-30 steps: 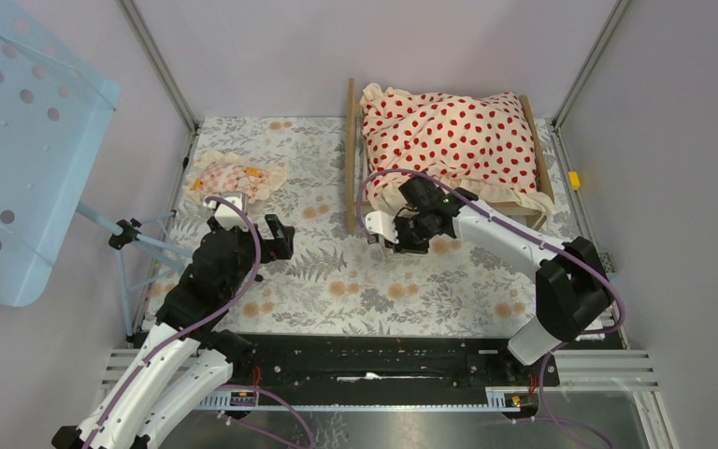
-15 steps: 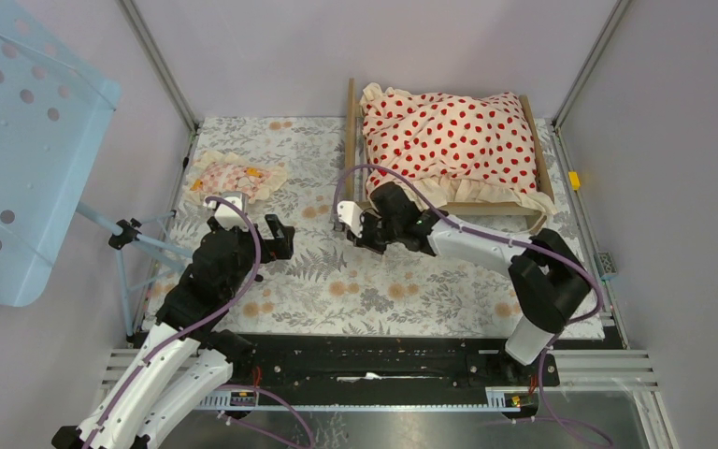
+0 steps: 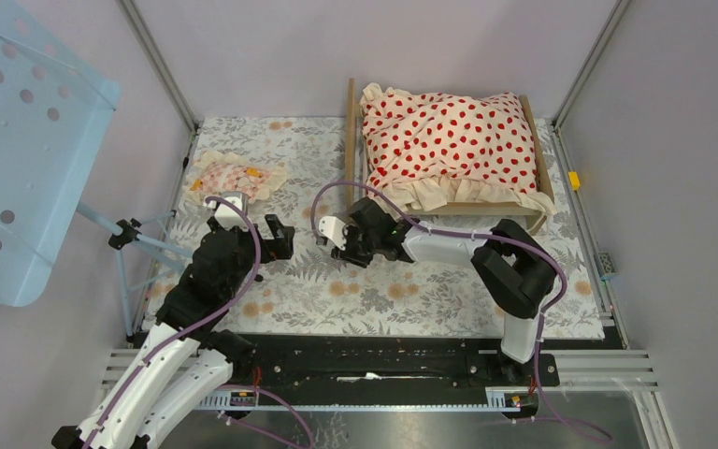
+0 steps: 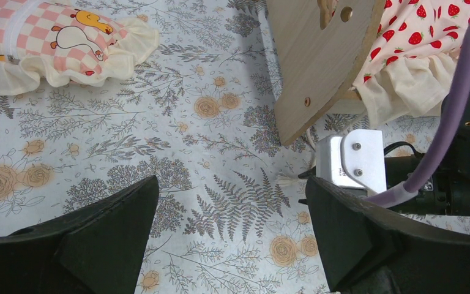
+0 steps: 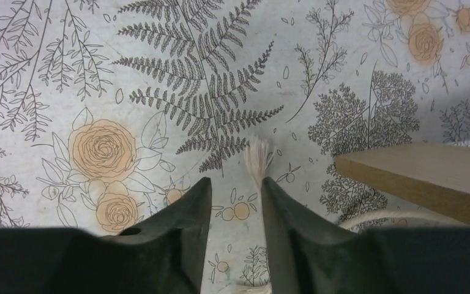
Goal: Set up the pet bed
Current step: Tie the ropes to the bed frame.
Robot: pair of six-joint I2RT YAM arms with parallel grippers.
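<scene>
The light-wood bed (image 3: 351,140), its top hidden under a ruffled red-dotted blanket (image 3: 449,140), stands far right on the floral cloth (image 3: 383,292); by its headboard (image 4: 318,61) the right gripper's (image 5: 235,184) jaws are slightly apart at a frayed cord (image 5: 258,160), the left gripper's (image 4: 231,184) wide.

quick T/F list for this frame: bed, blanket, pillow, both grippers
1. The dotted blanket lies on the pet bed. True.
2. The pink checked pillow is on the bed. False: it lies on the floral cloth, left of the bed.
3. The left gripper is shut. False: its jaws stand wide open with nothing between them.
4. A frayed cord end lies on the cloth just ahead of the right gripper. True.
</scene>
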